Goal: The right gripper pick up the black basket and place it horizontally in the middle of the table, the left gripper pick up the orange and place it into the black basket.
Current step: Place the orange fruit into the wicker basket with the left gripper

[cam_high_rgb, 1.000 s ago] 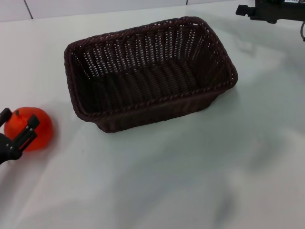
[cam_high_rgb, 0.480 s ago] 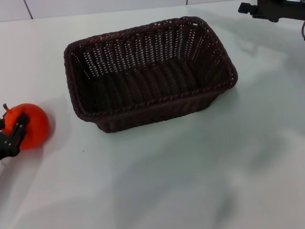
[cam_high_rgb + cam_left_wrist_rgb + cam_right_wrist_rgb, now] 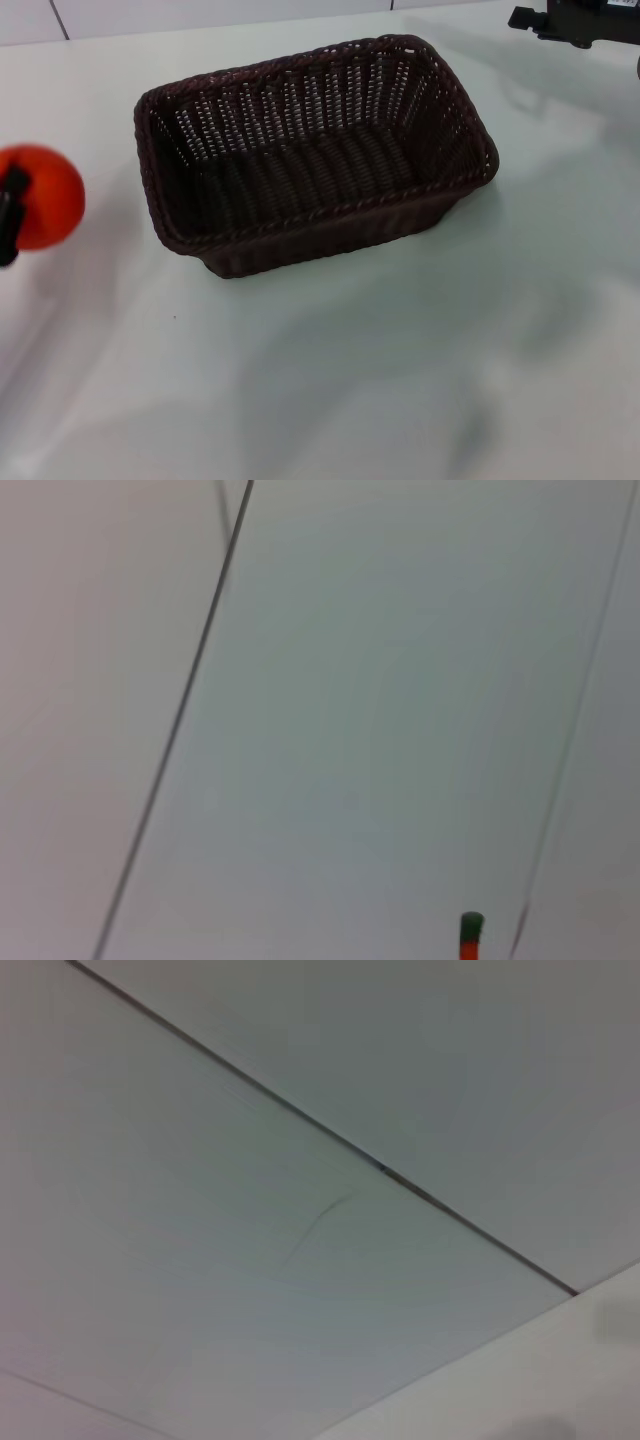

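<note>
At the left edge of the head view, only a sliver of the black left gripper (image 3: 8,215) shows, one dark finger lying across the small round bright orange fruit (image 3: 45,210); the rest is cut off by the frame. The fingers are clenched on the orange, which hangs above the glossy white table (image 3: 400,380), well left of the basket. The left wrist view gives only pale panels with thin dark seams and a tiny orange-and-dark tip (image 3: 471,935) at its lower edge. The black blocky right gripper (image 3: 535,20) sits at the far right corner, mostly cropped; I cannot tell how its jaws stand. The large rectangular dark brown-black woven basket (image 3: 440,205) rests upright mid-table, empty, its long axis running left to right, the right end angled slightly away. No writing is legible anywhere
</note>
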Tool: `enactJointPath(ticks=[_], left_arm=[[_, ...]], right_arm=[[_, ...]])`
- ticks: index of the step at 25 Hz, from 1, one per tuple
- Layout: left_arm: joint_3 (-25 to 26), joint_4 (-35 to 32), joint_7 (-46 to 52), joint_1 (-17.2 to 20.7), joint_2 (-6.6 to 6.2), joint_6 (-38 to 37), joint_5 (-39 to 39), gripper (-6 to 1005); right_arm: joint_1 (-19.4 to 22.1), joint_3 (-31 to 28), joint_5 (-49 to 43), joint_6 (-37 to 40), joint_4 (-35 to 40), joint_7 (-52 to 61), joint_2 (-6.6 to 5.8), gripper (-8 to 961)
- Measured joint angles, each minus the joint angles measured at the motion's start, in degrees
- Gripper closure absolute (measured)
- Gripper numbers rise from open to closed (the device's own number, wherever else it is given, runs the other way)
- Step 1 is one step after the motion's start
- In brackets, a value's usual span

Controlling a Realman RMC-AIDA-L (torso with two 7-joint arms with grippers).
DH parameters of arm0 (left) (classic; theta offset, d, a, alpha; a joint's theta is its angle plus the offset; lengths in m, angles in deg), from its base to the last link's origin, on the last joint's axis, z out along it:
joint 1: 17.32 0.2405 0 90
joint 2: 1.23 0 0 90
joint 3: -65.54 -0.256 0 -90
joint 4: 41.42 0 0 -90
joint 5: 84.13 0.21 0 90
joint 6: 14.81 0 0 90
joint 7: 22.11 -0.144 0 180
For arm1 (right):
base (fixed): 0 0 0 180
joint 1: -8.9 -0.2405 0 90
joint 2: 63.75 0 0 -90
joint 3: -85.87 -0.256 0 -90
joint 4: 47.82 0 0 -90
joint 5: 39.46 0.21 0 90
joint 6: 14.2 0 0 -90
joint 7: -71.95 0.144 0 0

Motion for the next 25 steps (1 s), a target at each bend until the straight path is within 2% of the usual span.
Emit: enactJointPath(ticks=[4,8,11,14,18,20,25], left_arm=[[2.0,0.0,3.6,-3.6,0.07,6.2,0.0,759],[2.7,-0.3,7.1,-8.9,0.12,7.8,0.1,795],[-0.1,-0.7,8.4,-12.8,0.15,5.9,0.4,819],[-5.8,-0.4,12.1,-15.7,0.07,0.7,0.6,838],[-9.9,0.0,14.0,-16.9,0.23,-4.1,0.5,860],[-10.2,0.0,14.1,-16.9,0.25,-4.4,0.4,714],[-7.9,0.1,14.0,-16.1,0.26,-3.7,0.0,598]], right_arm=[[0.5,0.0,1.0,0.4,0.0,-1.1,0.41,179],[0.9,0.0,1.5,0.6,0.0,-1.9,0.72,178],[1.5,0.0,1.6,0.5,0.0,-2.5,0.99,179],[2.4,0.0,2.4,0.2,0.0,-2.8,1.18,181],[3.6,0.0,3.2,0.1,-0.1,-3.3,1.31,182],[4.1,-0.1,3.6,0.1,-0.1,-3.4,1.36,183],[4.4,-0.1,4.2,0.2,-0.1,-4.2,1.56,185]])
